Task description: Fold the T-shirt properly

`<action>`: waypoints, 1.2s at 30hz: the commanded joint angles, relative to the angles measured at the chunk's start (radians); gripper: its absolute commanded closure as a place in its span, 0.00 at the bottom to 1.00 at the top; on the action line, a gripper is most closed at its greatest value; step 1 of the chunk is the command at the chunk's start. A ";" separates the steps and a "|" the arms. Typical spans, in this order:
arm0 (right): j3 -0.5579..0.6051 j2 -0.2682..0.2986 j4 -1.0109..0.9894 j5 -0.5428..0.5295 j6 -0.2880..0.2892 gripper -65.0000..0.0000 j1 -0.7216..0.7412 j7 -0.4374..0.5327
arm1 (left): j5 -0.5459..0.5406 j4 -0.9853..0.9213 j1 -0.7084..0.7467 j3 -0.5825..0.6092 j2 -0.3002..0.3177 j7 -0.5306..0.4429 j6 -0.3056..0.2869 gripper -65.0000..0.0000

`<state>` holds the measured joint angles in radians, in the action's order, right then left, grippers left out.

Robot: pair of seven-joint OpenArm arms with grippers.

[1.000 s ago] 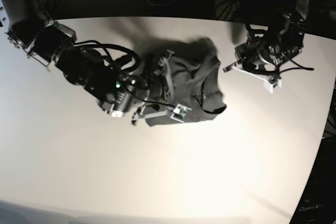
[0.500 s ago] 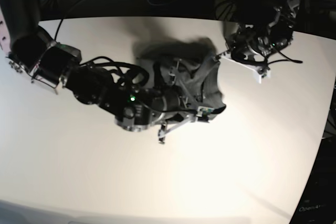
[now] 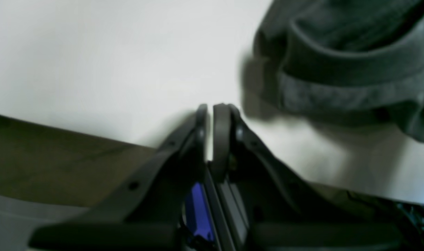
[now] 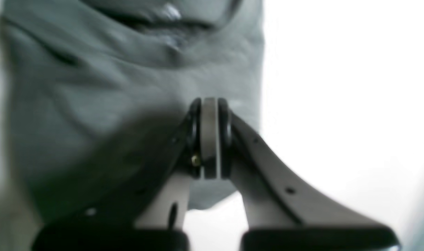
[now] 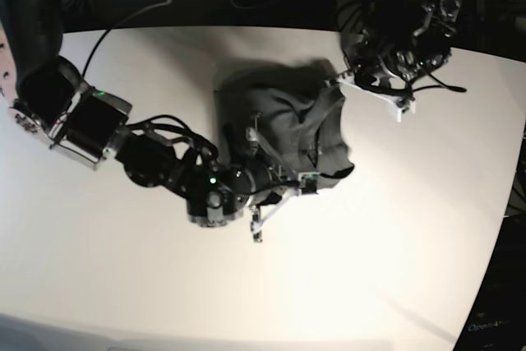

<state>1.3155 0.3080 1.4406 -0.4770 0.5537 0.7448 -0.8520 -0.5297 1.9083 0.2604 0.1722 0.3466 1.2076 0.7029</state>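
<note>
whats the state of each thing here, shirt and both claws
dark charcoal-grey soft wrinkly T-shirt: bunched in a rumpled heap on the white table, not folded flat.
left claw: shut on nothing, over bare table beside the shirt's edge, apart from it.
right claw: shut, tips over the shirt fabric; it pinches no cloth.

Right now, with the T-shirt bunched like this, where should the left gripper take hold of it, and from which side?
Probably the thick folded hem edge of the T-shirt nearest the left gripper. In the left wrist view that edge rises off the white table as a raised roll, just ahead and to the side of the closed tips, so a low approach from the table side could pinch it.
</note>
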 commanded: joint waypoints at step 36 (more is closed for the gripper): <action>-0.081 0.033 -0.544 0.077 0.098 1.00 -0.070 0.425 | -0.002 0.013 -0.016 -0.006 0.002 -0.004 -0.005 0.95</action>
<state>1.2251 0.3370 0.9024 -0.4229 0.6334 0.6834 -0.3744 -0.5285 1.9064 0.2546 0.1711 0.3447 1.2076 0.7029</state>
